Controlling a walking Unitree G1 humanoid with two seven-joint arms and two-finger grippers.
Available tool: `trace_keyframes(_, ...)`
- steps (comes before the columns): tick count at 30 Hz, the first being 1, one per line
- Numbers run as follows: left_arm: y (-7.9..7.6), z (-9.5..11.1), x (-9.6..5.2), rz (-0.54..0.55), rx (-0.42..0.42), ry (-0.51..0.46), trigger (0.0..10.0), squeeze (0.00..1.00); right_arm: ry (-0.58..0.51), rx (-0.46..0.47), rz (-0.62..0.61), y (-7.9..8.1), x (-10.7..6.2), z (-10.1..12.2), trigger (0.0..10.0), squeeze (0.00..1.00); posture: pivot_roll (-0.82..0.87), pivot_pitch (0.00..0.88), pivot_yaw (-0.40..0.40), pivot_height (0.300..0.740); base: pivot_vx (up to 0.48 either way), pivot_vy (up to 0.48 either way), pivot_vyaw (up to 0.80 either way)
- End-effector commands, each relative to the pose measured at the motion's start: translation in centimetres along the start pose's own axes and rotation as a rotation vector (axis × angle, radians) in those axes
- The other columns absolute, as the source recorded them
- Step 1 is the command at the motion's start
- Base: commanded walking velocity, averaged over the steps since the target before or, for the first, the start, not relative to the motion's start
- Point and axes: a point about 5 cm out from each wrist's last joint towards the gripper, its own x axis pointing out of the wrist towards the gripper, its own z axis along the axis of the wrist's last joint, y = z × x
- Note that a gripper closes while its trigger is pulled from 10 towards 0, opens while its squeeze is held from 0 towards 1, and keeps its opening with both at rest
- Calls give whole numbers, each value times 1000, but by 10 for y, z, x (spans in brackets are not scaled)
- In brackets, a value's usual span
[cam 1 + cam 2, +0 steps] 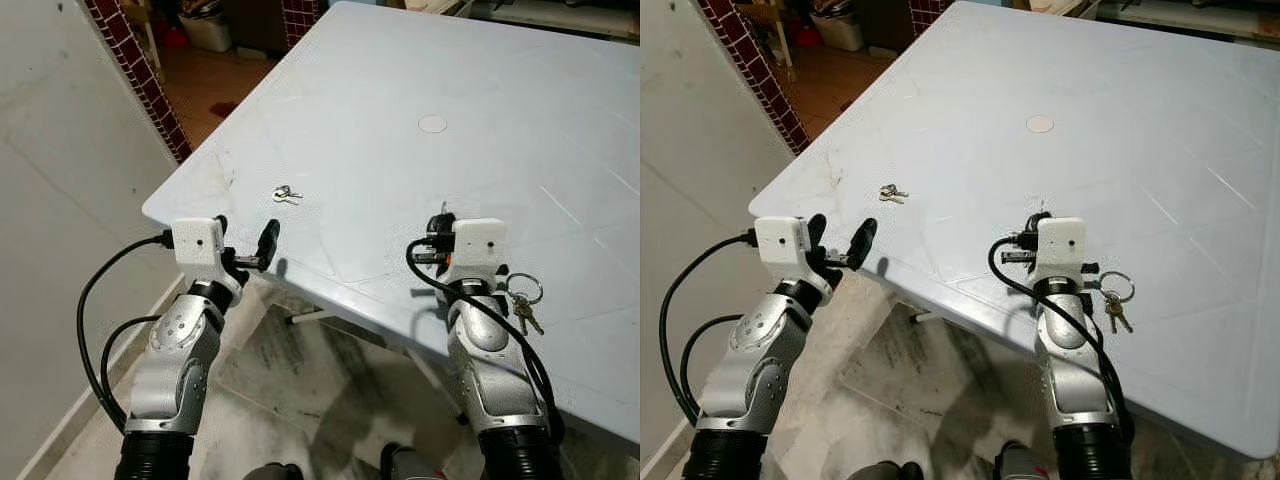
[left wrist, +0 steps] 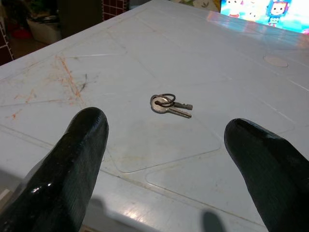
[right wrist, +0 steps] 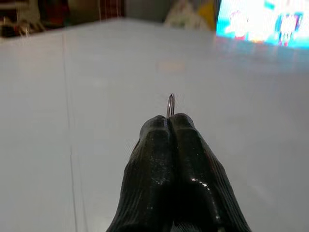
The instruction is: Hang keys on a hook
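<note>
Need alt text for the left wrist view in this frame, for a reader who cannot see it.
A small pair of keys on a ring lies flat on a pale table, straight ahead between the left gripper's two black fingers, which stand wide apart. Orange scuff marks streak the tabletop, and a bright screen glows beyond its far edge.

I find no legible text, label, brand, number or sign anywhere. The screen (image 2: 256, 10) beyond my table (image 1: 480, 90) carries bright cartoon figures, but no lettering on it can be read. The keys (image 2: 169, 105) are too small to show any stamping.
</note>
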Motion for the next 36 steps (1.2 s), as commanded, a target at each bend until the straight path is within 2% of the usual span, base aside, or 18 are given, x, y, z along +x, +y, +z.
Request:
trace_keyframes(1,5,-1,0,24,10,-1,10000,0,-105,-53,30,6,-1,19,0,0,-67,183,105,740,0,0,0)
trace_keyframes(8,6,-1,2,71,3,-10,10000,0,-185,-104,50,10,1,34,0,0,-68,176,96,740,0,0,0)
trace_keyframes(11,20,0,3,230,102,-12,10000,0,-195,-87,60,10,1,39,0,0,-67,172,83,740,0,0,0)
trace_keyframes(12,31,5,1,313,134,-38,10000,0,-209,-75,67,10,1,44,0,0,-68,170,78,740,0,0,0)
trace_keyframes(14,39,9,0,364,151,-60,10000,0,-216,-68,75,10,2,47,0,0,-66,166,70,740,0,0,0)
trace_keyframes(15,43,10,-1,389,152,-66,10000,0,-224,-65,76,10,2,50,1490,0,-66,165,68,740,0,0,0)
trace_keyframes(16,47,12,-2,396,163,-73,10000,0,-233,-55,79,10,3,54,9804,0,-63,162,61,740,0,0,0)
trace_keyframes(25,53,9,-13,432,180,-72,10000,0,-252,-24,65,3,7,66,10000,0,-56,154,51,740,0,0,0)
trace_keyframes(31,54,5,-23,421,214,-49,10000,0,-226,-39,46,-2,5,61,10000,0,-55,152,55,740,0,0,721)
trace_keyframes(36,53,1,-26,412,200,-50,10000,0,-211,-35,42,-4,3,58,10000,0,-55,150,59,740,0,0,800)
